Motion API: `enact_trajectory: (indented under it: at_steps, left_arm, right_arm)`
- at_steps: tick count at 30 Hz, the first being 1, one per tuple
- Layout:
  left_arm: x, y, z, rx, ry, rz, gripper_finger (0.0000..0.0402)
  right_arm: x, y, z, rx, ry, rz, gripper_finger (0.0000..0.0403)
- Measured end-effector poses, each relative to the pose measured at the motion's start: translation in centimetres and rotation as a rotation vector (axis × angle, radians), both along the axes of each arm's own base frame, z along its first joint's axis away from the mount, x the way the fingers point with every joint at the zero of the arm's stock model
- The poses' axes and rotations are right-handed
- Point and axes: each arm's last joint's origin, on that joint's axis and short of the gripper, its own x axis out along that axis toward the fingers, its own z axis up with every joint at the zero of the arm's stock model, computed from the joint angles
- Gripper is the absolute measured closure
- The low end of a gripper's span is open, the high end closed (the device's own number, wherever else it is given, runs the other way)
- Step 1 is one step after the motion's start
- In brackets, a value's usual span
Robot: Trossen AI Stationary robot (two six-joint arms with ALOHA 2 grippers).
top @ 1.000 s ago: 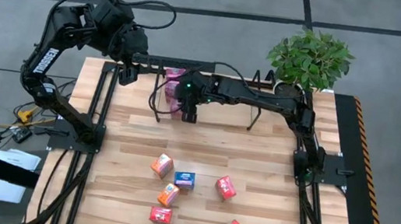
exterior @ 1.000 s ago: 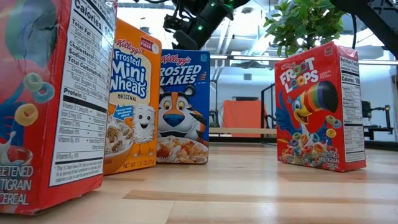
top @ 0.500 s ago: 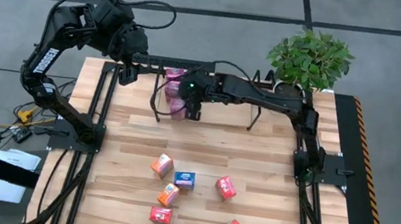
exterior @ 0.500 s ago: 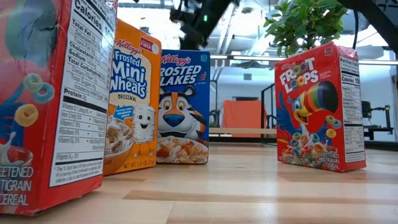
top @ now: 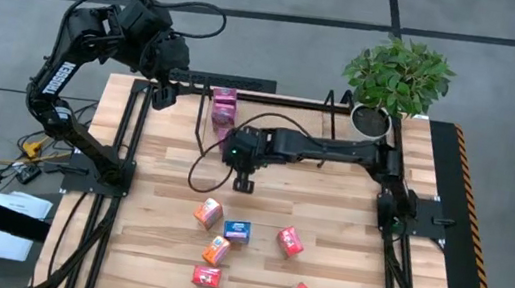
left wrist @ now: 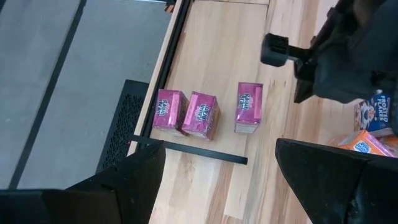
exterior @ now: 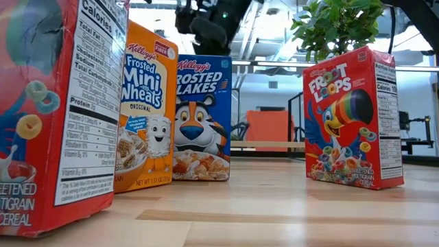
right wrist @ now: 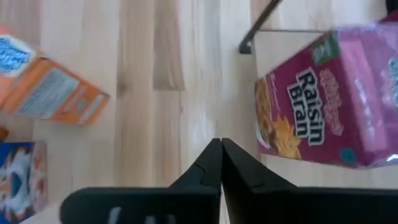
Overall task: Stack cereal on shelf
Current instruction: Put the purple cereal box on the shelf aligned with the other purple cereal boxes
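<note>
Three magenta cereal boxes (left wrist: pixel 200 114) stand side by side on the wood within the black rods of the shelf (left wrist: pixel 186 151), at the table's far side (top: pixel 224 106). Several loose cereal boxes, orange (top: pixel 208 213), blue (top: pixel 237 230) and red (top: pixel 289 240), rest on the near half of the table. My right gripper (top: pixel 244 178) hangs shut over bare wood between the shelf and the loose boxes, a Raisin Bran box (right wrist: pixel 323 106) close beside it. My left gripper (left wrist: pixel 230 186) waits open above the shelf's far left corner (top: pixel 166 91).
A potted plant (top: pixel 396 75) stands at the far right corner. Thick black frame rails (top: pixel 131 146) run along the table's left and right sides. In the low view, a Froot Loops box (exterior: pixel 350 116) and a Frosted Flakes box (exterior: pixel 201 116) stand upright.
My right gripper has drawn back from the magenta boxes at the shelf toward the table's near edge and now hangs over bare wood. The magenta boxes stay standing at the shelf.
</note>
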Motion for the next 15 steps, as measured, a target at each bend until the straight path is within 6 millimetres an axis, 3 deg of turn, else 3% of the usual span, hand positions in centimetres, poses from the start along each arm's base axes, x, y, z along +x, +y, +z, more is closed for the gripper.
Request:
enact_trajectory:
  at_steps: [4,11,15]
  left_arm:
    - [0.0,0.0,0.0,0.0,0.0,0.0,0.0105]
    - [0.0,0.0,0.0,-0.006,-0.004,0.007,0.0105]
    - [0.0,0.0,0.0,-0.011,-0.006,0.014,0.0105]
  right_arm:
    - [0.1,-0.7,-1.3,-0.036,-0.014,-0.043,0.0362]
    - [0.8,-2.7,-2.3,-0.058,-0.084,-0.093,0.0395]
    - [1.7,-3.5,-2.9,-0.062,-0.131,-0.108,0.0382]
